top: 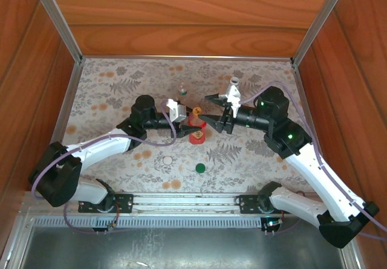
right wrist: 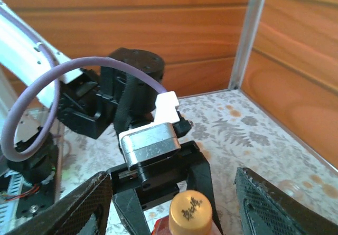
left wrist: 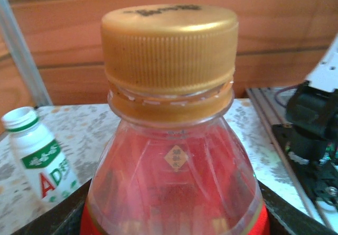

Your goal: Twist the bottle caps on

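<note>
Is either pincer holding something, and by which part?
The left pincer grips the red bottle by its body, below the neck. The right pincer is open around the gold cap, holding nothing.

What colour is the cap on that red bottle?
The cap is gold; the left wrist view shows it best.

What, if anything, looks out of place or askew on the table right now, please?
A white cap and a green cap lie loose on the table, apart from any bottle, and the white bottle stands uncapped. The red bottle's gold cap sits level; nothing looks spilled.
</note>
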Motion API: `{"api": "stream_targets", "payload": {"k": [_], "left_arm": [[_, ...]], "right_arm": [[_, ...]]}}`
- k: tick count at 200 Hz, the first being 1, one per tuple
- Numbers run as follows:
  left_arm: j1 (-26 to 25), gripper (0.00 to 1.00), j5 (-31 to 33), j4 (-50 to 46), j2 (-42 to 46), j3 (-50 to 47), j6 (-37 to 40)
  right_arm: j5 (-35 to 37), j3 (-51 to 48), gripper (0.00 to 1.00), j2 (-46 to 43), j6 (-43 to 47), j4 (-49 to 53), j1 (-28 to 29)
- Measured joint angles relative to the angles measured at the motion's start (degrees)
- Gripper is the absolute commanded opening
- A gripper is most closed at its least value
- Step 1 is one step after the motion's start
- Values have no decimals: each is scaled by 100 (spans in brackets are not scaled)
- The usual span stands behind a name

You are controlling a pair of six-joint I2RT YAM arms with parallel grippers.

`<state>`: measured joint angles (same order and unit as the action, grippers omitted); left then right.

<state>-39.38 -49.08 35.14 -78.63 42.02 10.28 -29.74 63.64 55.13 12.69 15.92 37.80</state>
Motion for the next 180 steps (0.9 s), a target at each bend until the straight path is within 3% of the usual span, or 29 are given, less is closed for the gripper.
{"api": "stream_targets", "payload": {"k": [117, 162, 180], "left_arm": [[-4, 57, -525, -2, -72, 31, 15], [-4, 57, -509, -9, -103, 57, -22], [-4, 57, -496, -24, -107, 57, -42]], "right_arm": [[-273, 396, 49, 953, 492, 824, -2], [-367, 407, 33, 1029, 603, 911, 0], [-385, 428, 18, 1045, 640, 953, 0]]}}
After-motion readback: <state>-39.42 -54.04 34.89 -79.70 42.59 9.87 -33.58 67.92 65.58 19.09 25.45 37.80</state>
